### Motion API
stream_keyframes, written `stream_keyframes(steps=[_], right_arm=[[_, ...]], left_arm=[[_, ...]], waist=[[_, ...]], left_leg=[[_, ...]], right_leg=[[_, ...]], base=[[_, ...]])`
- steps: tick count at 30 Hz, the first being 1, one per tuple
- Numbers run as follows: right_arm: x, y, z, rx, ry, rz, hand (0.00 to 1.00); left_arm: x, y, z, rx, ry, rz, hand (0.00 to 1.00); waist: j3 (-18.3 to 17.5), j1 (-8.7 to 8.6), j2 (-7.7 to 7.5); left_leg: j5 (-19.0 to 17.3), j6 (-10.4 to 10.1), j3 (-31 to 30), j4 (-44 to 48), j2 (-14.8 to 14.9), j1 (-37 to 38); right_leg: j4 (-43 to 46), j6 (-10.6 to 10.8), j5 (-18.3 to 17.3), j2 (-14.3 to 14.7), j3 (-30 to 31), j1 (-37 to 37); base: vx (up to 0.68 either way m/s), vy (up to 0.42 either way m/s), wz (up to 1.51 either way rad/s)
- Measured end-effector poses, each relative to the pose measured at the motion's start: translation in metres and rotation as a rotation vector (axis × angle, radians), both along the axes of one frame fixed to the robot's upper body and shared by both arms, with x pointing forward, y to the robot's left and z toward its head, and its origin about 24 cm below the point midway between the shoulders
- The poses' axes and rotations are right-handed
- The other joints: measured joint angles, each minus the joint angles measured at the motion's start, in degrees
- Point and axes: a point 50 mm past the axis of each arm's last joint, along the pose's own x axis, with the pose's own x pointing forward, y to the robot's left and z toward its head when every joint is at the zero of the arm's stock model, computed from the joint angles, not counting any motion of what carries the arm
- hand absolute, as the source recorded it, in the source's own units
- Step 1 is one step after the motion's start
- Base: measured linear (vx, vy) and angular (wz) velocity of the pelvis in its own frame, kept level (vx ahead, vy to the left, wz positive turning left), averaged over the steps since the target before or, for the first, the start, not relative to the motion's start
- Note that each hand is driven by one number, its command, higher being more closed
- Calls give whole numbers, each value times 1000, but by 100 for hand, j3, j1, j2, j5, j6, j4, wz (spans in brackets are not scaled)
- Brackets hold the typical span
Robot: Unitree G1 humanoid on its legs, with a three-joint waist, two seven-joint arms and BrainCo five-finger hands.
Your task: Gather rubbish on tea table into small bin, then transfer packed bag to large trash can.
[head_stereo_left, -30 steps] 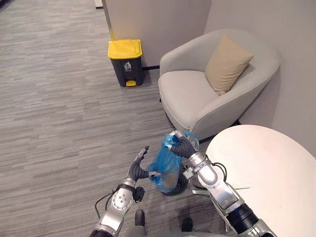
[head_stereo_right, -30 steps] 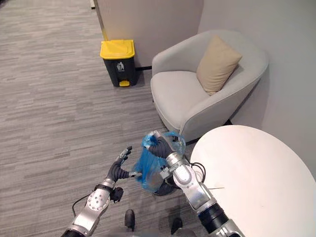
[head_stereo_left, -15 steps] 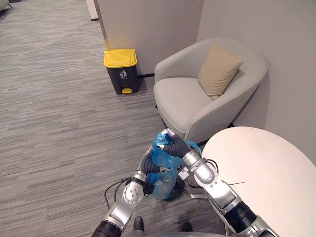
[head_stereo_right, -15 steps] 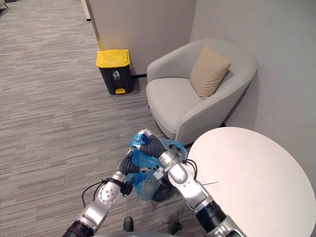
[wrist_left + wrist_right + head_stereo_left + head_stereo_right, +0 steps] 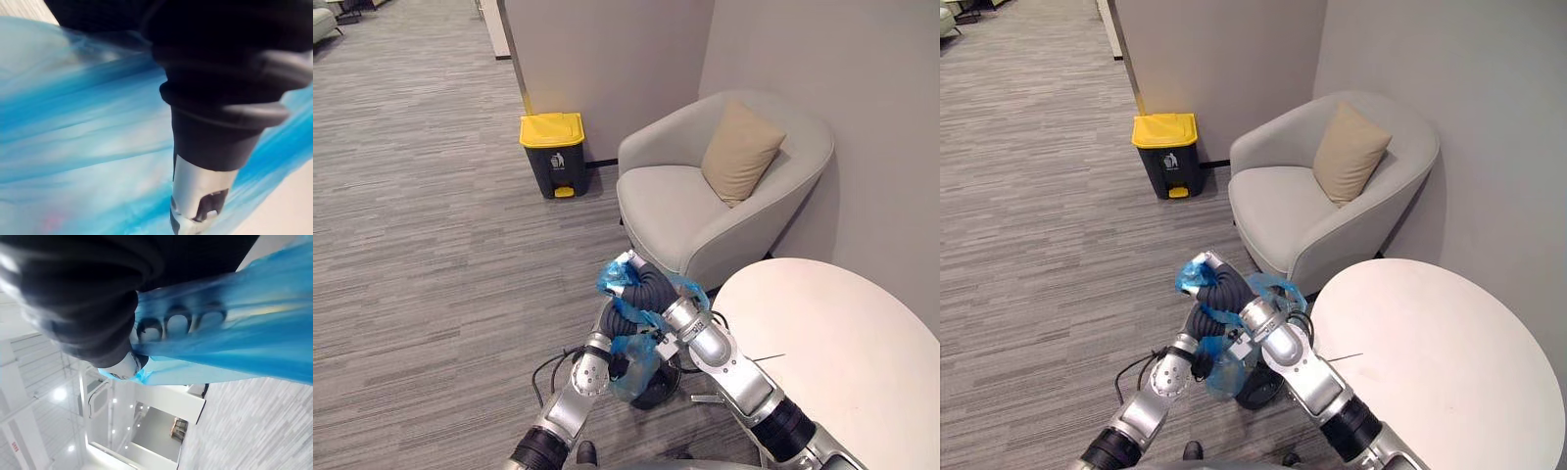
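Observation:
My right hand is shut on the gathered top of a blue plastic bag. It holds the bag up over the small black bin beside the round white table. In the right wrist view its curled fingers show through the blue film. My left hand is pressed against the bag just below the right hand, and blue plastic lies right across that hand. The large dark trash can with a yellow lid stands by the wall, well ahead on the left.
A light grey armchair with a tan cushion stands between the table and the trash can. Grey carpet stretches open to the left and ahead. A wall corner rises behind the can.
The camera has shifted. My left hand has moved from beside the bag up against it, under the right hand. The right hand has lifted the bag's top a little.

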Motion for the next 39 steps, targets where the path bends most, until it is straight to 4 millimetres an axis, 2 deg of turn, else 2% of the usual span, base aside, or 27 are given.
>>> stream_keyframes(steps=[3, 12, 20, 21, 30, 39], right_arm=[[2, 1, 4, 12, -6, 8, 100], [4, 13, 17, 16, -49, 64, 100], [2, 24, 24, 44, -38, 126, 100], [2, 26, 26, 59, -36, 132, 100], [-5, 44, 36, 105, -31, 219, 100], [-4, 44, 36, 115, -18, 225, 100]], left_arm=[[0, -1, 1, 0, -3, 0, 0], [-3, 2, -14, 35, 58, 11, 0], [-2, 7, -14, 30, 56, 60, 0], [-2, 6, -14, 29, 56, 69, 100], [0, 7, -13, 11, 38, 128, 100], [3, 7, -12, -6, 37, 139, 100]], waist=[[-5, 1, -6], [-16, 11, -21], [-18, 20, -24], [-18, 21, -25], [-18, 21, -24], [-17, 1, -22]], left_leg=[[-7, -9, -3, -8, 4, 20], [13, 15, -6, -9, 52, 20], [-14, -22, -15, -10, 64, 85], [-18, -28, -16, -10, 69, 93], [-56, -80, -22, -11, 94, 85], [-58, -79, -3, -9, 95, 83]], right_leg=[[-52, -6, 23, 13, 11, 32], [-70, -26, 50, 75, 30, 46], [-80, -29, 51, 86, 30, 118], [-84, -30, 51, 90, 30, 126], [-161, -56, 71, 133, 58, 133], [-180, -57, 69, 139, 84, 126]], base=[[0, 0, 0], [3, -1, -1], [0, 0, 0], [0, 0, 0], [5, -1, -1], [0, 0, 0]])
